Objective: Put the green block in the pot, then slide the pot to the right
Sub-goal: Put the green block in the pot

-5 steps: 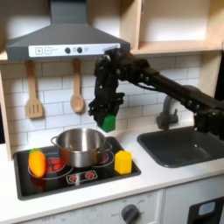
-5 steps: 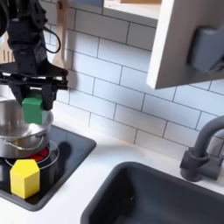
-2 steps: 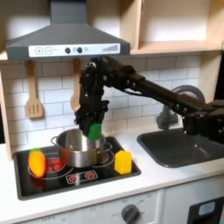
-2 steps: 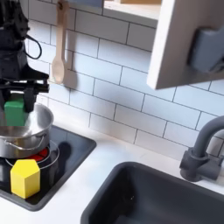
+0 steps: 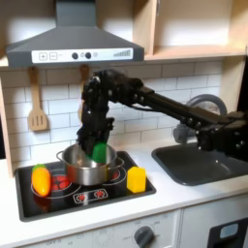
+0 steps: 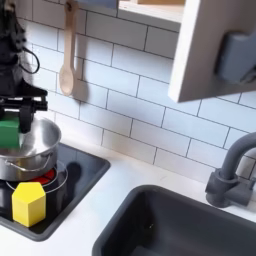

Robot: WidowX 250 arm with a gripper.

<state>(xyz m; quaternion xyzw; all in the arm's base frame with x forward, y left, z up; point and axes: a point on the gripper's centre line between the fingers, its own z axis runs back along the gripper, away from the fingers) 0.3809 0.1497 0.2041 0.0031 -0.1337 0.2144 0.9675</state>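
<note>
The green block (image 5: 99, 152) hangs just over the opening of the silver pot (image 5: 81, 173), at about rim height. My gripper (image 5: 98, 147) is shut on the block, with the arm reaching in from the first exterior view's right. In the second exterior view the green block (image 6: 9, 133) sits between the black fingers (image 6: 24, 118) at the left edge, over the pot (image 6: 36, 152). The pot stands on the back part of the black stove top (image 5: 107, 197).
A yellow block (image 5: 137, 178) stands on the stove right of the pot, and an orange-yellow toy vegetable (image 5: 41, 180) lies to its left. Wooden utensils (image 5: 37, 107) hang on the tiled wall. A sink (image 5: 203, 161) with a faucet (image 6: 235, 170) lies to the right.
My gripper has carried the green block leftward in the first exterior view and lowered it, from beside the pot's right side to over the pot's opening.
</note>
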